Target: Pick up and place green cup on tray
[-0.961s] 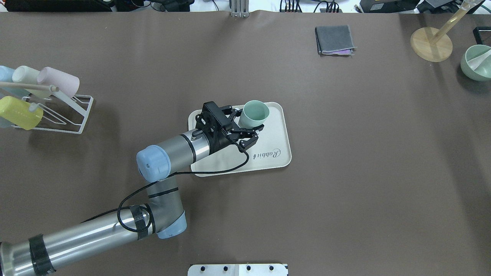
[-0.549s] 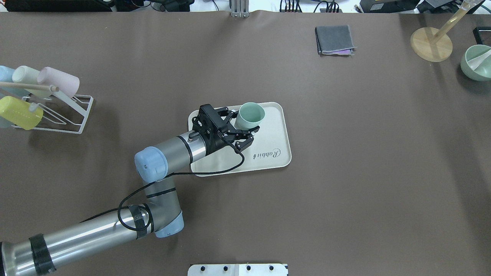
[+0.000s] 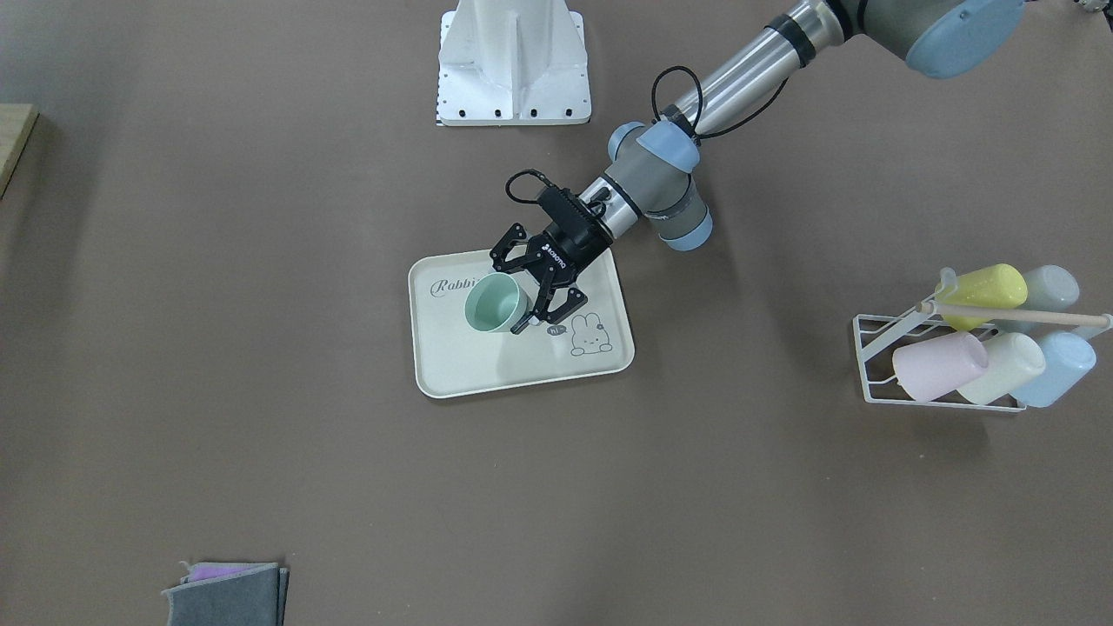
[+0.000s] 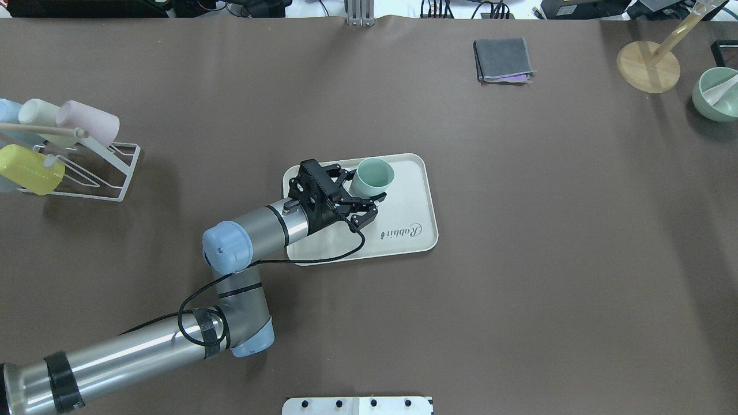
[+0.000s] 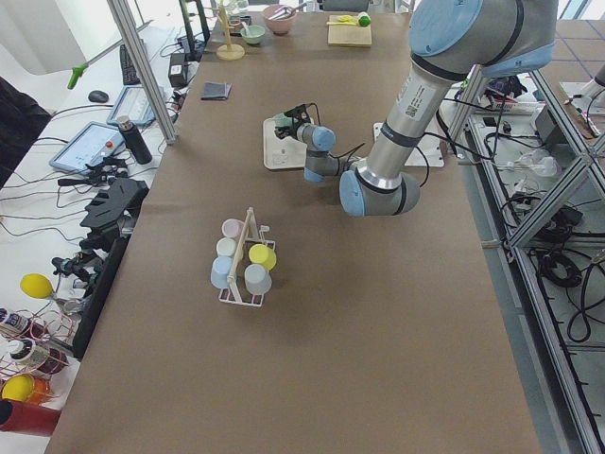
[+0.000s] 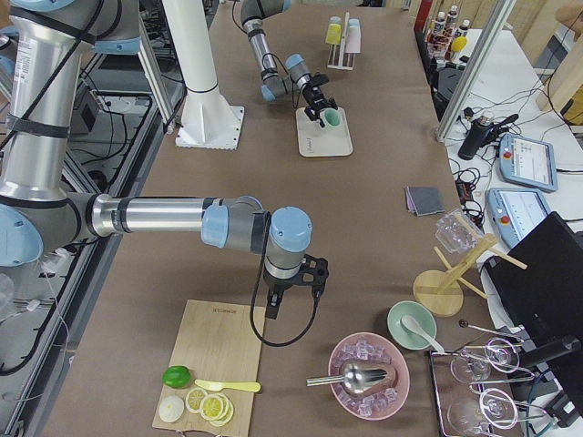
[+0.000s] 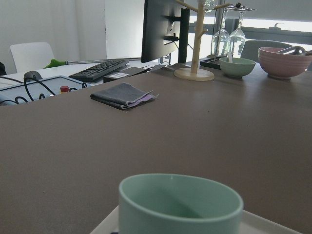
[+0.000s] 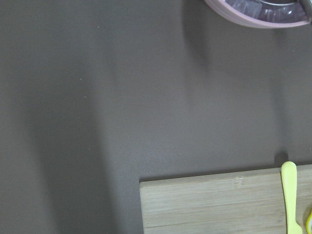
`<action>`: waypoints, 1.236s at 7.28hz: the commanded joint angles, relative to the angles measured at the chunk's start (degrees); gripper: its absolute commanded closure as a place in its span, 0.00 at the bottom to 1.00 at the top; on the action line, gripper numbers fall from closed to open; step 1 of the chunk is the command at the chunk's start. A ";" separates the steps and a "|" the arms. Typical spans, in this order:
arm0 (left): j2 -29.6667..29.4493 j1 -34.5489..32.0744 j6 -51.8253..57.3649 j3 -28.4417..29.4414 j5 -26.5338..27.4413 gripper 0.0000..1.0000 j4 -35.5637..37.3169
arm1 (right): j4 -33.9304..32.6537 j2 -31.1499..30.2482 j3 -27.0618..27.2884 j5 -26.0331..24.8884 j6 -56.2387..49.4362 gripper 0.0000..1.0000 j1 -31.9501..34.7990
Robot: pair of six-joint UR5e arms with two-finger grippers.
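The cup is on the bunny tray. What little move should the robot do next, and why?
Probably open the left gripper to let go of the green cup. The cup stands upright on the tray and the jaws are still closed on it, so it only needs letting go.
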 commanded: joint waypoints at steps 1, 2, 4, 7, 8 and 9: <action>0.00 0.00 -0.02 -0.03 -0.12 1.00 0.01 | 0.01 0.00 0.00 -0.06 0.00 0.00 0.00; 0.08 0.09 -0.02 0.15 -0.21 1.00 0.01 | 0.01 0.00 0.00 -0.06 0.00 0.00 0.00; 0.17 0.09 -0.02 -0.03 -0.21 0.61 -0.07 | 0.01 0.00 0.00 0.03 0.00 0.00 0.00; 6.30 0.79 -0.11 -4.31 -1.26 0.02 -5.86 | 0.01 0.00 0.00 -0.06 0.09 0.00 0.00; 7.37 0.79 -0.37 -5.64 -1.53 0.02 -5.87 | 0.01 0.09 0.00 -0.06 0.00 0.00 0.00; 7.47 0.79 -0.55 -6.43 -1.62 0.02 -5.87 | 0.01 0.09 0.00 -0.06 0.00 0.00 0.00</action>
